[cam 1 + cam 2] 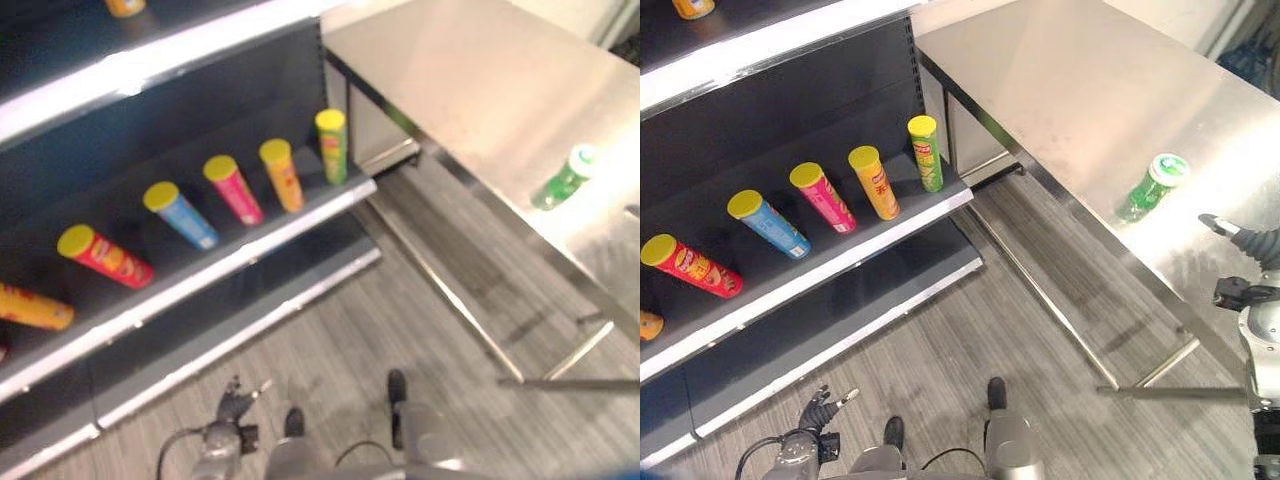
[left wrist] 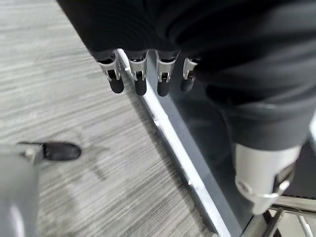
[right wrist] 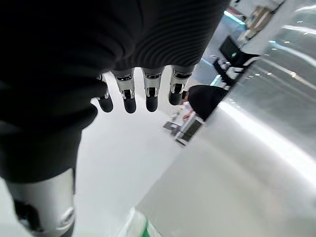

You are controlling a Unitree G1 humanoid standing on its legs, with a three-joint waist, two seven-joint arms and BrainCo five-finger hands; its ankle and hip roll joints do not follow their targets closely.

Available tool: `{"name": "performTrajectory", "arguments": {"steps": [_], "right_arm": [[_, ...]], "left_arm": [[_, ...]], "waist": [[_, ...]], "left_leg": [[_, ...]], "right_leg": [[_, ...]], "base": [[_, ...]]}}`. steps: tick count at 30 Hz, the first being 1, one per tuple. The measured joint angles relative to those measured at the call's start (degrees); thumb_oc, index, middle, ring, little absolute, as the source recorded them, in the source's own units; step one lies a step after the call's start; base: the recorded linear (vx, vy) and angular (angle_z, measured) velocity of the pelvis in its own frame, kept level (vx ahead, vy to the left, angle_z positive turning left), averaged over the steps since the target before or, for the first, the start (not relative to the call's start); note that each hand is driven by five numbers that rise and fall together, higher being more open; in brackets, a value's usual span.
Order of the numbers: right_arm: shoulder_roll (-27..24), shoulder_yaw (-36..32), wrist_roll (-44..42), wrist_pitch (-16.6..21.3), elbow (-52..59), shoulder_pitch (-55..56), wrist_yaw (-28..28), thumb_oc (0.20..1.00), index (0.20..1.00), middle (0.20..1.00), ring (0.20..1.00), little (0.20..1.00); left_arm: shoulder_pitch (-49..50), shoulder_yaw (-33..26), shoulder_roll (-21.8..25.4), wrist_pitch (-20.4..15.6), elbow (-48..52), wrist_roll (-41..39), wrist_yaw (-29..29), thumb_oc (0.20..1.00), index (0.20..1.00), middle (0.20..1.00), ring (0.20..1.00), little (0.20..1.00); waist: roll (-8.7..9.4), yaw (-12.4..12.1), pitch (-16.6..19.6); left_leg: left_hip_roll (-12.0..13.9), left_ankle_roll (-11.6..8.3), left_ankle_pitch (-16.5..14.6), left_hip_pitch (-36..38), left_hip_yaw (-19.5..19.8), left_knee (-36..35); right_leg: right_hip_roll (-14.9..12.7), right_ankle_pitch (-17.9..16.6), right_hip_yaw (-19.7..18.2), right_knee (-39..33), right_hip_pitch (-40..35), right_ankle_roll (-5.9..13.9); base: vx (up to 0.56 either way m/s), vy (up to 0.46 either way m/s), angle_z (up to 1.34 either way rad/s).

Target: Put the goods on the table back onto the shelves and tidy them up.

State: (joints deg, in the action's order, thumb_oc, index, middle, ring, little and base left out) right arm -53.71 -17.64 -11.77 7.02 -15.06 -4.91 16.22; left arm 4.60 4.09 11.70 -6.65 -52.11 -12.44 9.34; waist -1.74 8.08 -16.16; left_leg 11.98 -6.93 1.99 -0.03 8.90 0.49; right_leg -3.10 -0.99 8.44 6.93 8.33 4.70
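A green can [image 1: 1151,186] is standing upright on the steel table [image 1: 1070,90], close to the table's near edge and toward its right end, with its pale cap on top; it is the one item on the table waiting to go back, and standing like that it is likely to tip if nudged. The right hand [image 1: 1244,236] is hanging at the table's near edge just beside the can but not touching it, and in its wrist view the fingers [image 3: 129,93] are hanging straight and apart, holding nothing, which suits a hand that is being lined up for a grasp rather than closing on one. A sliver of the can's green and white is showing at the edge of that same view, so the palm seems to be beside it. On the shelf [image 1: 855,240] at least six tubes, orange, red [image 1: 692,264], blue [image 1: 768,222], pink [image 1: 823,196], orange [image 1: 873,181] and green [image 1: 926,152], are standing upright in a spaced row along the front edge, lids up, probably so they can be read from the aisle. The left hand [image 1: 824,406] is hanging low over the floor by the shelf's base, its fingers [image 2: 139,77] straight, apart and empty, idling clear of the work.
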Motion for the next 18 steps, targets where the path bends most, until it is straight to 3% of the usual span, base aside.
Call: {"name": "performTrajectory", "arguments": {"steps": [7, 9, 10, 13, 18], "right_arm": [[-1.05, -0.34, -1.91, 0.1, -0.29, -0.64, -1.55, 1.0, 1.0, 1.0, 1.0, 1.0], [-1.27, -0.34, -2.13, 0.1, -0.29, -0.14, -2.35, 1.0, 1.0, 1.0, 1.0, 1.0], [-1.64, -0.31, -2.81, 0.1, -0.34, 0.22, -3.14, 1.0, 1.0, 1.0, 1.0, 1.0], [-2.01, -0.19, -3.17, 0.07, -0.71, 0.24, -4.59, 1.0, 1.0, 1.0, 1.0, 1.0], [-5.2, 5.97, -4.07, -0.3, -7.2, -2.46, -6.39, 1.0, 1.0, 1.0, 1.0, 1.0]], "left_arm": [[0.33, 0.57, 0.29, 0.04, 0.4, 0.06, -0.57, 1.0, 1.0, 1.0, 1.0, 1.0], [0.36, 0.74, 0.36, 0.05, 0.4, 0.08, -0.75, 1.0, 1.0, 1.0, 1.0, 1.0], [0.38, 1.05, 0.49, 0.04, 0.4, 0.08, -0.89, 1.0, 1.0, 1.0, 1.0, 1.0], [0.81, 1.09, 0.73, 0.07, 0.38, 0.11, -1.26, 1.0, 1.0, 1.0, 1.0, 1.0], [1.79, 2.81, 1.55, 0.02, 0.4, 0.12, -1.78, 1.0, 1.0, 1.0, 1.0, 1.0]], "waist": [[-1.82, 0.34, 0.41], [-2.4, 0.48, 0.57], [-2.69, 0.49, 0.77], [-2.71, 0.42, 0.81], [-3.07, 0.71, 1.14]], "left_leg": [[1.58, -0.93, 0.77, -2.98, -0.1, -0.71], [1.63, 0.02, 0.12, -2.79, -0.72, -1.53], [1.6, 1.52, -1.16, -2.77, -1.68, -2.13], [0.94, 1.49, -1.24, -2.86, -1.96, -2.54], [0.85, 1.51, -1.34, -2.81, -2.28, -2.41]], "right_leg": [[1.15, 2.9, 2.81, 4.6, 2.53, -1.51], [0.34, 4.47, 3.43, 6.72, 3.44, -1.81], [0.13, 5.49, 3.4, 8.59, 4.34, -2.03], [-0.77, 6.41, 3.02, 10.97, 5.71, -1.79], [-1.14, 6.95, 2.92, 11.75, 6.21, -1.79]], "base": [[0.02, -0.097, 0.27], [0.04, -0.027, 0.31], [0.04, -0.036, 0.19], [0.01, -0.01, 0.03], [0.0, -0.006, -0.01]]}}
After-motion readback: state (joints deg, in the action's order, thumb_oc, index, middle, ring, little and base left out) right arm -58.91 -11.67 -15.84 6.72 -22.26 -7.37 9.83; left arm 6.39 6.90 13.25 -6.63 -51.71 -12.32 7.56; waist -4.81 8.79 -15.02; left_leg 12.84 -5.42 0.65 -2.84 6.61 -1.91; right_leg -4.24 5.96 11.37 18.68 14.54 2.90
